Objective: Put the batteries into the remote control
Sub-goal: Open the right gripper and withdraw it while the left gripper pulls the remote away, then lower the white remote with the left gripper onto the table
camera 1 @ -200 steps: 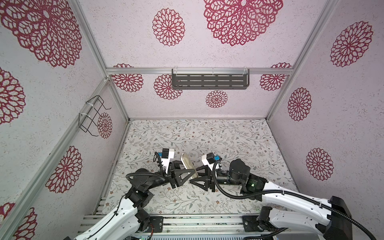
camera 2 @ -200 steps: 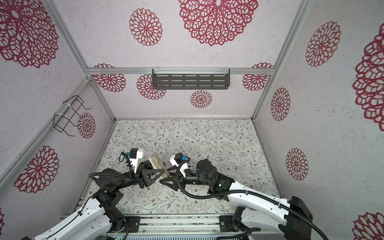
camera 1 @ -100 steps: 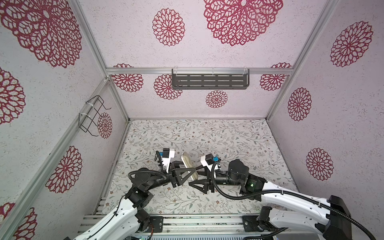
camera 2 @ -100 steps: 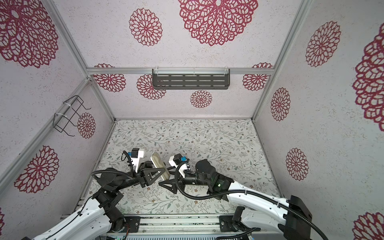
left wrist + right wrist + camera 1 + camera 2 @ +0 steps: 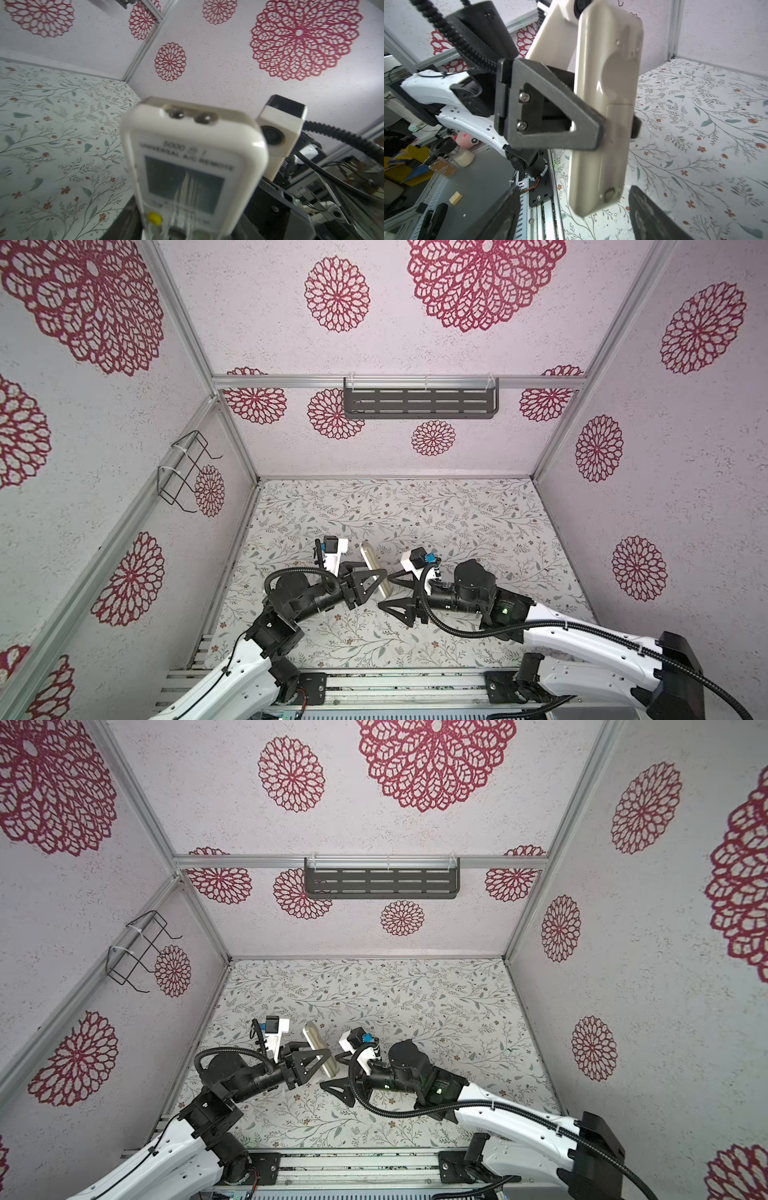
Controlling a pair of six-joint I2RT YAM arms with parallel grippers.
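Note:
The remote control (image 5: 375,568) (image 5: 318,1048) hangs above the floral table, held across its width by my left gripper (image 5: 380,581) (image 5: 325,1058), which is shut on it. Its screen face (image 5: 193,166) looks toward the left wrist camera. In the right wrist view its plain beige back (image 5: 606,99) shows with the cover panel (image 5: 616,158) in place, and the left fingers (image 5: 550,116) clamp its middle. My right gripper (image 5: 389,593) (image 5: 575,220) stands open, its fingers (image 5: 652,218) on either side of the remote's lower end without touching it. The batteries are out of view.
A grey slotted shelf (image 5: 419,400) hangs on the back wall and a black wire rack (image 5: 183,472) on the left wall. A metal rail (image 5: 399,682) runs along the table's front edge. Loose clutter (image 5: 425,164) lies outside the cell.
My right gripper has opened wide and drawn slightly back from the remote. The left gripper has turned the remote and lowered it a little.

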